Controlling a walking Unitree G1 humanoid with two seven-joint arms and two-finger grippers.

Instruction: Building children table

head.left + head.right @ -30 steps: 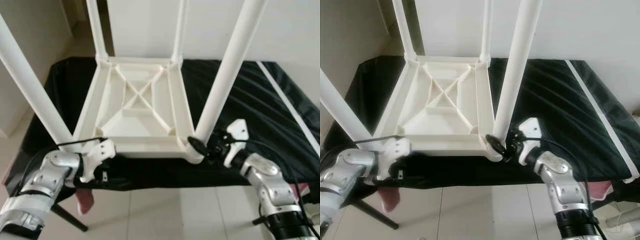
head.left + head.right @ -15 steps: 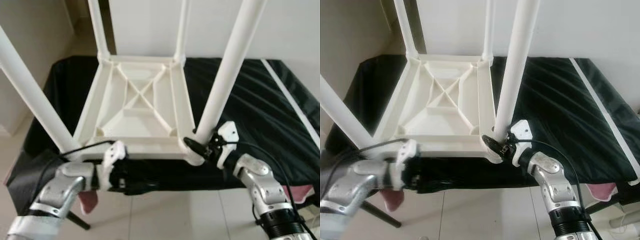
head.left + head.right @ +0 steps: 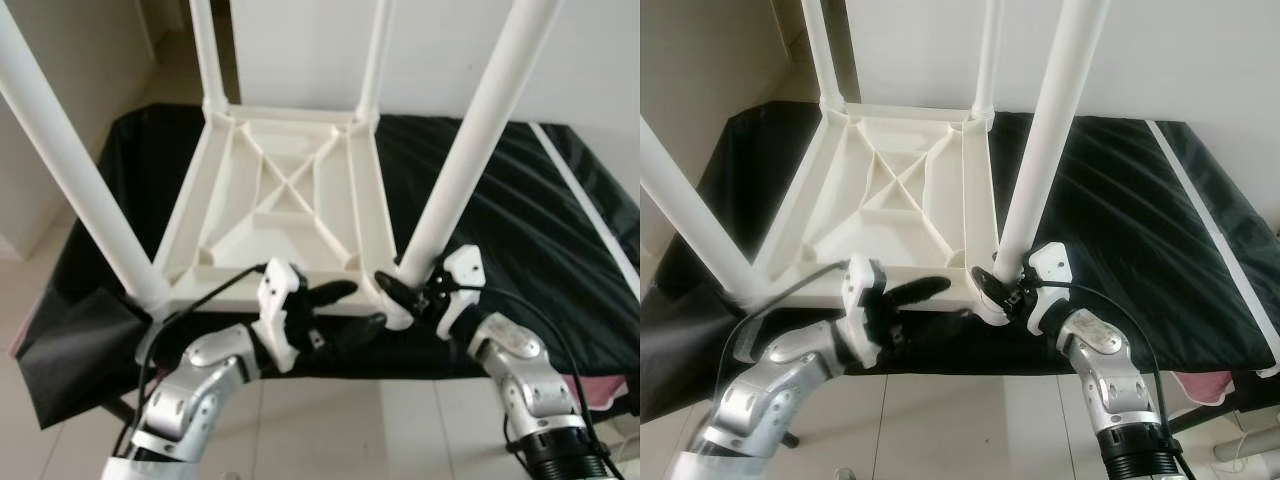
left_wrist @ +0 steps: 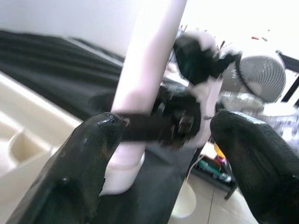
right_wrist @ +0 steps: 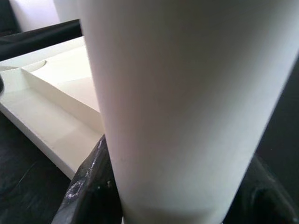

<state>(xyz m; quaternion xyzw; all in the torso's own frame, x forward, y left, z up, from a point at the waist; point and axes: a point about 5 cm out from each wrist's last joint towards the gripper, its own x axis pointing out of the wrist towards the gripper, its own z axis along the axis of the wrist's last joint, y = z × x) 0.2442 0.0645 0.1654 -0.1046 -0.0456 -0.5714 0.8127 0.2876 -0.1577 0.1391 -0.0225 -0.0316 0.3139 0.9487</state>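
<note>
The white plastic children's table (image 3: 290,215) lies upside down on a black-covered table, its four legs pointing up. My right gripper (image 3: 405,295) is shut on the base of the near right leg (image 3: 470,150), where the leg meets its corner socket. In the right wrist view that leg (image 5: 187,93) stands between the black fingers (image 5: 91,182). My left gripper (image 3: 360,306) is open at the front rim, its tips pointing toward that same leg. In the left wrist view, the leg (image 4: 145,79) and the right gripper (image 4: 187,121) stand beyond the spread fingers (image 4: 84,163).
The black cloth (image 3: 520,200) covers the work table, with a white strip (image 3: 590,210) along its right side. A fold of the cloth (image 3: 70,340) hangs at the front left. A pink cloth (image 3: 600,385) shows at the lower right. Pale tiled floor (image 3: 350,430) lies below the front edge.
My left gripper has swung from the near left corner rightward along the front rim to close beside the near right leg. The right gripper keeps its hold. The camera shifted slightly.
</note>
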